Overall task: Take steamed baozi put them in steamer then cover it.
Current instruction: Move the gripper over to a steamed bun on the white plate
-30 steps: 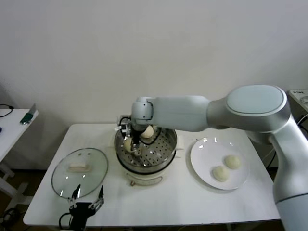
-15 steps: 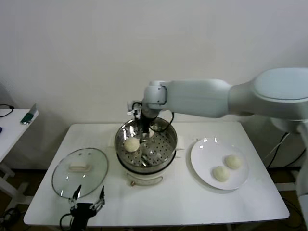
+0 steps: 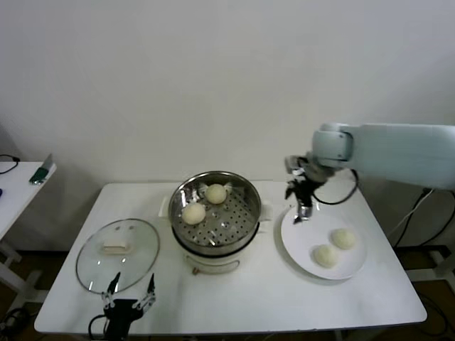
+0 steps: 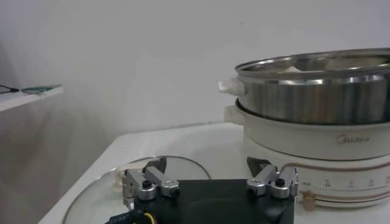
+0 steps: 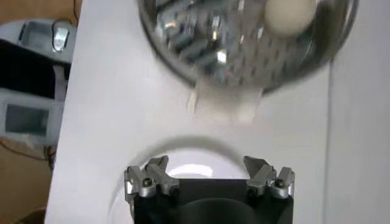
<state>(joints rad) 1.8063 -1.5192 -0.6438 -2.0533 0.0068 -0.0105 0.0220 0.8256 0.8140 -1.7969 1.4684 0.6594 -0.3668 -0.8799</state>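
Note:
The steel steamer (image 3: 245, 220) on its cream pot base stands mid-table with two baozi inside, one at the back (image 3: 216, 192) and one on the left (image 3: 193, 213). Two more baozi (image 3: 343, 238) (image 3: 325, 256) lie on the white plate (image 3: 306, 238) to the right. My right gripper (image 3: 303, 210) hangs open and empty over the plate's far left edge. In its wrist view the right gripper (image 5: 206, 163) is above the plate (image 5: 189, 149), with the steamer (image 5: 201, 49) and a baozi (image 5: 291, 15) beyond. The glass cover (image 3: 117, 253) lies flat on the left. My left gripper (image 3: 129, 293) is parked open near it.
In the left wrist view the left gripper (image 4: 206, 164) faces the cover (image 4: 109, 182) and the steamer (image 4: 317, 91). A small side table (image 3: 18, 185) stands off to the left. The table's front edge runs just beside the left gripper.
My right gripper opened over the steamer, left a baozi there on the left, then rose and swung right to the plate. The left arm has not moved.

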